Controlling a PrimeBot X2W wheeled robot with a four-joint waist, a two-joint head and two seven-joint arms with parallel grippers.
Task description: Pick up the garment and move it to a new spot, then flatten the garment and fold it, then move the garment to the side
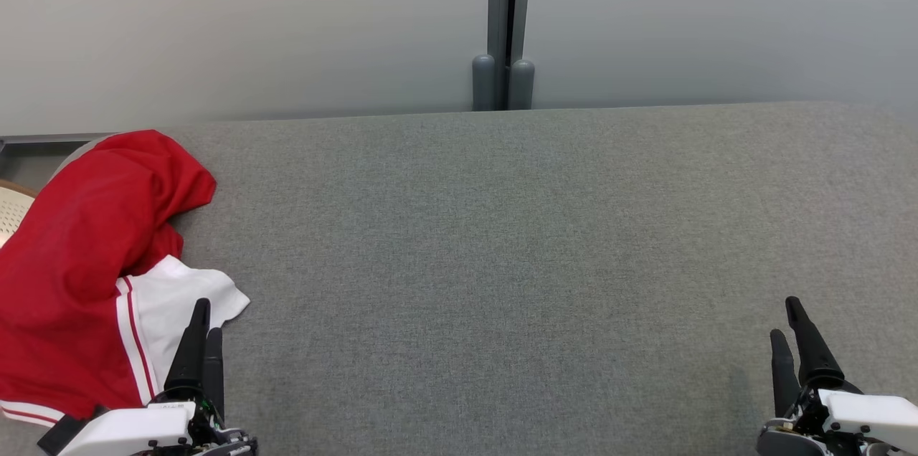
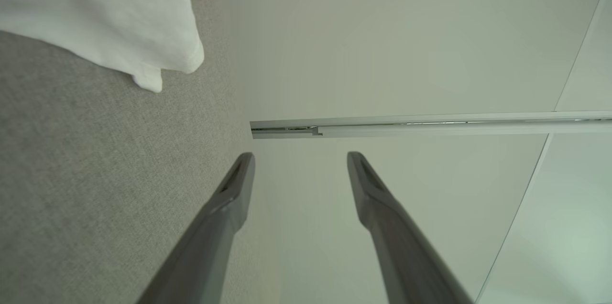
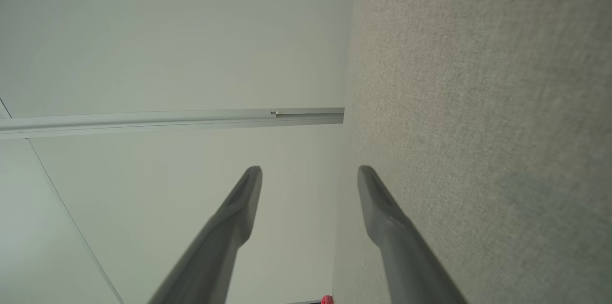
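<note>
Lower left of the head view: left gripper (image 1: 208, 316), white body, two long dark fingers pointing up the frame. Its wrist view shows them spread wide with nothing between them, tips clear of the cloth.

Lower right of the head view: right gripper (image 1: 784, 316) in the same pose. Its own wrist view shows the fingers parted and empty, alongside bare grey covering.

Garment (image 1: 79, 262) lies at the left edge of the head view, just beside the left gripper and partly behind its fingers from this angle. It is a crumpled heap, not flat. Mostly bright red cloth, bunched into a rounded hump at the top with deep folds. A white panel spills out at the lower right of the heap and ends in a loose corner on the surface. Red-and-white striped trim runs where red meets white, and again along the hem near the lower left corner. The red runs out of frame at the left. In the left wrist view the white part lies in the upper left corner, soft and wrinkled, with a scrap of red past it.

Table (image 1: 502, 262): grey woven covering, spanning the width of the frame.

Mid left edge, behind the heap: pale perforated object (image 1: 11, 216), mostly hidden, cannot tell what it is.

Top of frame: plain grey wall (image 1: 251, 26); vertical grey post (image 1: 508, 19) at upper centre, two rounded stubs at its base by the table's far edge
</note>
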